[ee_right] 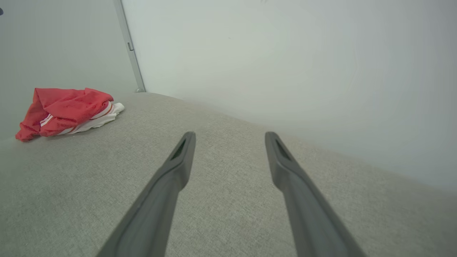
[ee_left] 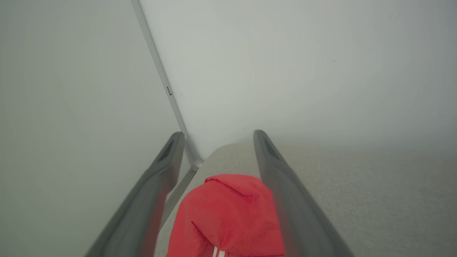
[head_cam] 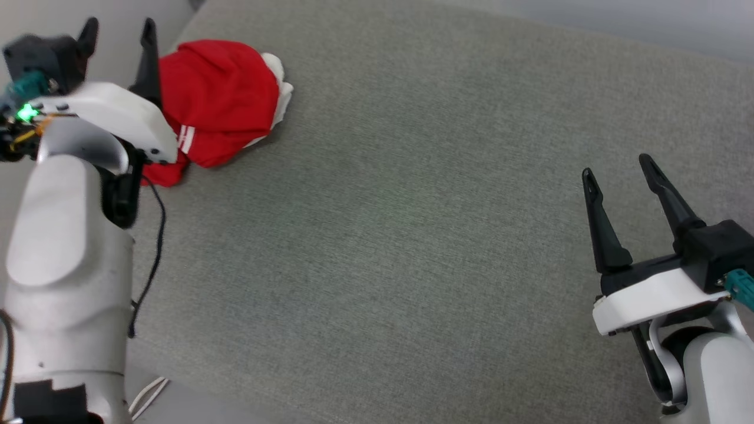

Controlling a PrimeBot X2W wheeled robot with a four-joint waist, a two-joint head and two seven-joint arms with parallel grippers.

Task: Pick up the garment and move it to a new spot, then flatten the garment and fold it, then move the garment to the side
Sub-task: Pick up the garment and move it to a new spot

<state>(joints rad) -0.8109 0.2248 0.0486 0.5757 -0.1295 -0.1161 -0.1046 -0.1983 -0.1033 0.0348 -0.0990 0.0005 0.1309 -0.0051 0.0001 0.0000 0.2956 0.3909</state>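
Lowering the left claw point(head_cam: 119, 25), spread apart over the shirt point(head_cam: 218, 100), best onto a thick fold before pinching; right claw point(head_cam: 617, 168) likewise apart.

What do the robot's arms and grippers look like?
The left gripper and right gripper each have two long, dark, tapering fingers on a black base with a white cover. The left forearm is pale grey, with a loose black cable and a green light.

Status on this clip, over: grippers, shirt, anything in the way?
Left gripper open, poised at the shirt, not closed on it. Right gripper open, apart over grey surface. Shirt crumpled, far-left corner. Black cable dangles by left arm.
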